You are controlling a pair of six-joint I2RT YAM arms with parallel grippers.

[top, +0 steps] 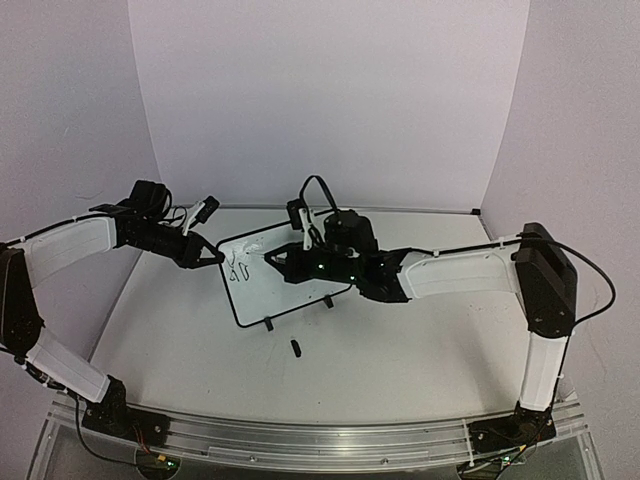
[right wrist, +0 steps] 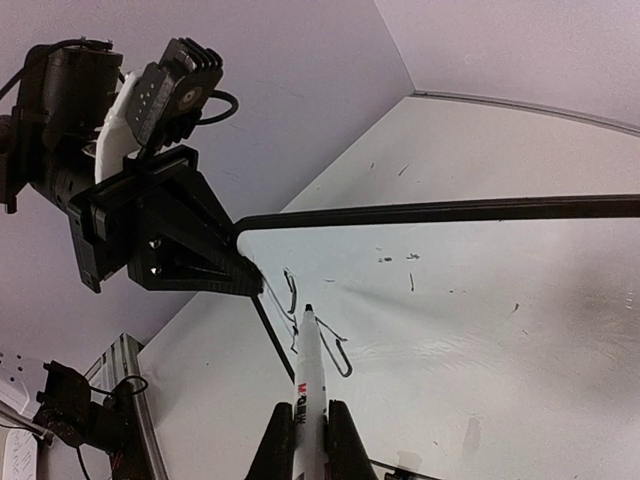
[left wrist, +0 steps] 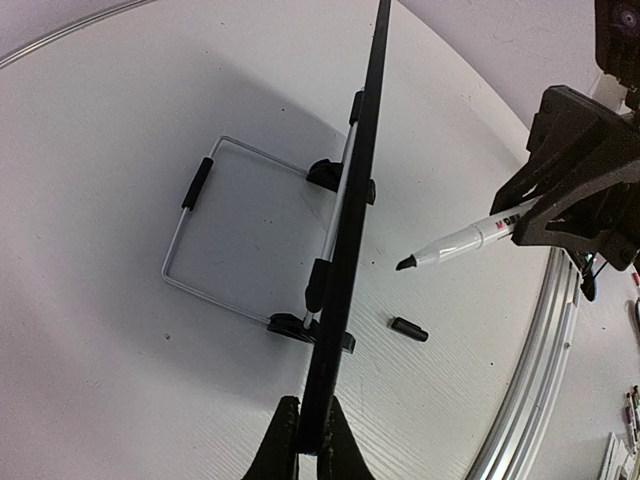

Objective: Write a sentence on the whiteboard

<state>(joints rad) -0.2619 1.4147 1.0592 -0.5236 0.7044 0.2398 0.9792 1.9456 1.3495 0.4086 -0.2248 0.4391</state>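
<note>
Too few strokes of sentence point(right wrist: 290, 292) to read.
Clamped in left gripper point(left wrist: 312, 420): whiteboard point(top: 262, 295) edge; pinched in right gripper point(right wrist: 310, 420): marker point(right wrist: 307, 350), bare board beyond.

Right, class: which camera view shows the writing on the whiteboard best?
The right wrist view: the dark strokes appear large and clear on the whiteboard, beside the marker tip. The top external view shows them only as tiny marks. The left wrist view sees the board edge-on, so no writing shows.

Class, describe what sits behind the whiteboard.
A bent wire stand props the whiteboard from behind, resting on the table. In the top view, the board itself hides it.
</note>
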